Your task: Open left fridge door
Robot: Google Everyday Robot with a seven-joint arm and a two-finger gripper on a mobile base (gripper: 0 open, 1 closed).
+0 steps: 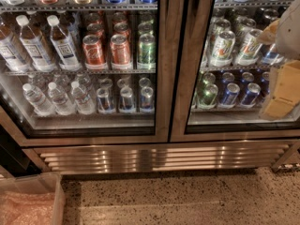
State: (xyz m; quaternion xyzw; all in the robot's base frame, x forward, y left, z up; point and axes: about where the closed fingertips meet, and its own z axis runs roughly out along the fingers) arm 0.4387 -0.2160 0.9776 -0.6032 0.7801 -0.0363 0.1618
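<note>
The left fridge door (84, 64) is shut, its steel edge meeting the right door (243, 55). The gripper (280, 95) hangs at the right edge; I cannot tell its grip.

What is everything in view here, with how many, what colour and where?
left fridge door: one, clear glass in a brushed-steel frame, left half
right fridge door: one, matching glass and steel, right half
water bottles: at least six, clear with white caps, two shelves behind the left door
red cans: two in front, more behind, middle shelf on the left
green can: one in front, beside the red cans
blue-silver cans: three in front, lower left shelf
green-white cans: several, behind the right door
blue cans: several, lower right shelf
vent grille: one, steel, under the doors
floor: speckled brown
bin: one, pale, bottom left corner
claw: one, tan, far right edge, in front of the right door
</note>
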